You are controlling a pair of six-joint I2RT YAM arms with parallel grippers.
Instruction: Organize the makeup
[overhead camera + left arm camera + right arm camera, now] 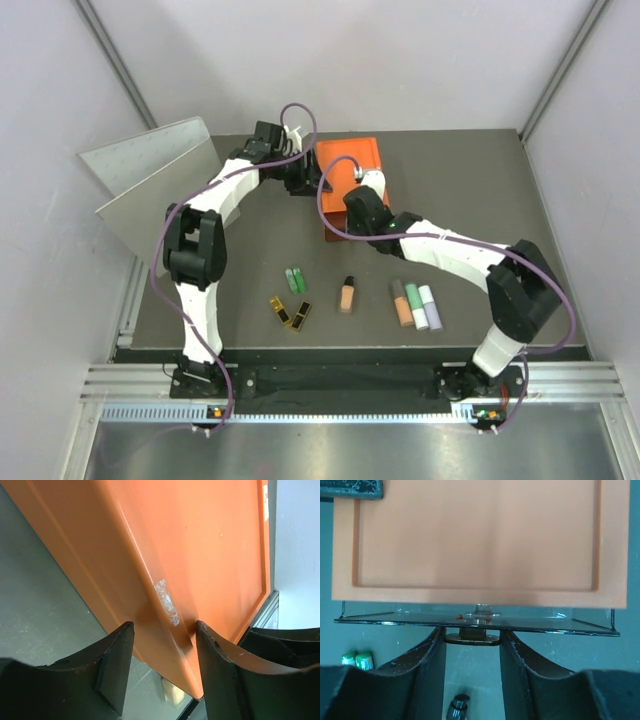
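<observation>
The left tool (165, 630) pinches an edge of the orange box (200, 545) at the back of the table (480, 180). The right tool (471, 631) is closed on the gold handle (472, 639) of its clear drawer (395, 617). The makeup (347, 300) lies in a row nearer the arms: green tubes (295, 279), black-gold cases (291, 313), peach bottle (347, 290), three sticks (416, 305).

The left arm (215, 200) and right arm (450, 252) reach to an orange box (345, 165) far across the table (480, 190), while nearer lie 2 black-gold cases (279, 308), 2 green tubes (295, 279), 1 peach bottle (347, 295) and 3 sticks (415, 304).
</observation>
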